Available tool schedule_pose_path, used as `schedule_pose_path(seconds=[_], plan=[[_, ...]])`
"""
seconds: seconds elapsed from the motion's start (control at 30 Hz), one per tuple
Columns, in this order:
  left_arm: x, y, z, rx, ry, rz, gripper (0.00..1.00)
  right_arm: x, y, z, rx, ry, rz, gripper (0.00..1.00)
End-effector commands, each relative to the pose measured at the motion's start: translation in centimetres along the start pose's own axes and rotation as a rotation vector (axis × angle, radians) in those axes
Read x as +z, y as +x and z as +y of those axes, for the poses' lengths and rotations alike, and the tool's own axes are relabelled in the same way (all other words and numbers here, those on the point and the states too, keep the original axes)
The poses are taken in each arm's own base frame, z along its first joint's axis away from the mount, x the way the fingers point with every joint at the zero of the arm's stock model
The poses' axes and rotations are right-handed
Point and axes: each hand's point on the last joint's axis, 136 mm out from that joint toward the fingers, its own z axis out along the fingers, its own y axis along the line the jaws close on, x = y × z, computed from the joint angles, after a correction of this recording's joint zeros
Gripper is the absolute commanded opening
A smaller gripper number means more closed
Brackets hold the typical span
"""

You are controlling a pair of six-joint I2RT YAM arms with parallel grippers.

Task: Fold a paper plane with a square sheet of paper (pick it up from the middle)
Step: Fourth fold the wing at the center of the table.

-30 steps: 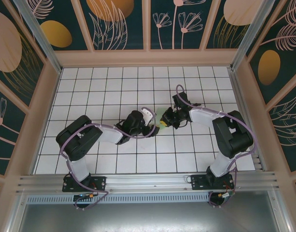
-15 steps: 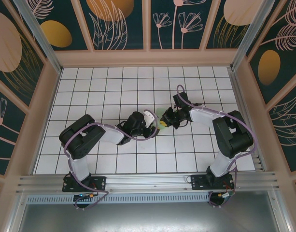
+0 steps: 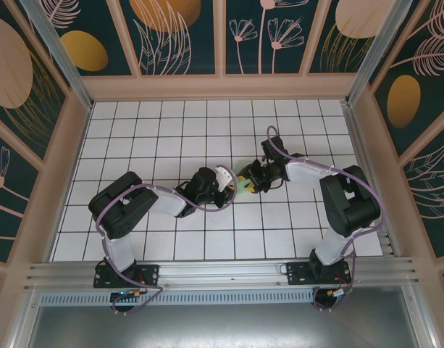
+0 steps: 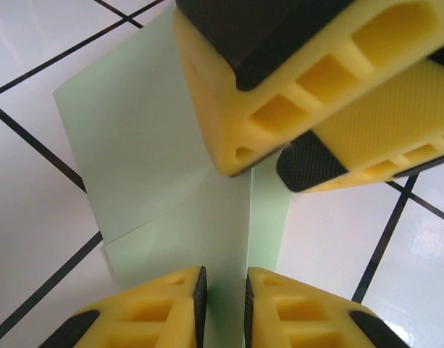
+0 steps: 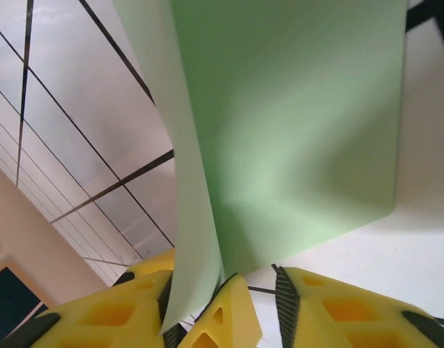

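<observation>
paper (image 4: 149,145) fold between closing fingers of left end effector (image 4: 223,304)

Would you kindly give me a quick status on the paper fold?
Left gripper nearly closed around folded pale mint-green paper sheet, grip unconfirmed. Right gripper jaws apart, sheet edge between them. No obstruction seen.

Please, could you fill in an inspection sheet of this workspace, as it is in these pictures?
Surface: white table with black grid lines.
Job's things: sheet of paper, pale green, creased, partly lifted, at the table's middle between both tools.
Clutter: nothing seen.
Tools: left tool, fingers nearly together, paper in the narrow gap, grip uncertain; right tool, jaws apart, paper hanging between them.
Cables: purple cables looped along both arms.
Surroundings: dark teal wall panels with plant patterns; metal rail at the near edge.
</observation>
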Motion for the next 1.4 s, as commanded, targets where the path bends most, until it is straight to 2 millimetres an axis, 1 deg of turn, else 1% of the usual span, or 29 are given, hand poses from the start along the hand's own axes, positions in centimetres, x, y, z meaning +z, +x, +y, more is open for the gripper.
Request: schedule_pose_path(seconds=[0.0, 0.13, 0.27, 0.33, 0.43, 0.47, 0.57, 0.73, 0.97, 1.17, 1.37], plan=[[0.5, -0.3, -0.6, 0.008, 0.026, 0.000, 0.21, -1.0, -1.2, 0.1, -0.010, 0.014, -0.037, 0.51], [0.7, -0.3, -1.0, -0.024, 0.049, 0.016, 0.17, -2.4, -2.9, 0.6, -0.082, -0.001, -0.106, 0.61], [0.7, -0.3, -1.2, -0.071, 0.063, 0.046, 0.13, -4.2, -4.2, 1.8, -0.213, -0.057, -0.181, 0.63], [0.7, -0.2, -1.4, -0.103, 0.071, 0.072, 0.11, -5.1, -4.3, 2.4, -0.288, -0.099, -0.209, 0.63], [0.7, -0.3, -2.0, -0.160, 0.096, 0.106, 0.08, -6.1, -4.4, 2.6, -0.379, -0.126, -0.251, 0.63], [0.6, -0.4, -2.1, -0.180, 0.104, 0.114, 0.07, -6.3, -4.4, 2.4, -0.400, -0.124, -0.266, 0.63], [0.4, -0.6, -2.6, -0.245, 0.124, 0.135, 0.06, -6.9, -3.9, 2.3, -0.479, -0.171, -0.288, 0.63], [0.7, -1.0, -3.2, -0.354, 0.153, 0.164, 0.05, -6.4, -2.7, 1.5, -0.528, -0.224, -0.248, 0.57], [1.1, -1.0, -3.7, -0.496, 0.175, 0.187, 0.04, -5.8, -2.0, 0.3, -0.566, -0.244, -0.236, 0.49], [1.2, -0.7, -3.8, -0.579, 0.185, 0.165, 0.04, -4.6, -1.7, -0.5, -0.560, -0.250, -0.192, 0.48], [1.2, -0.3, -3.7, -0.617, 0.175, 0.166, 0.04, -3.6, -1.8, -1.3, -0.547, -0.235, -0.166, 0.47]])
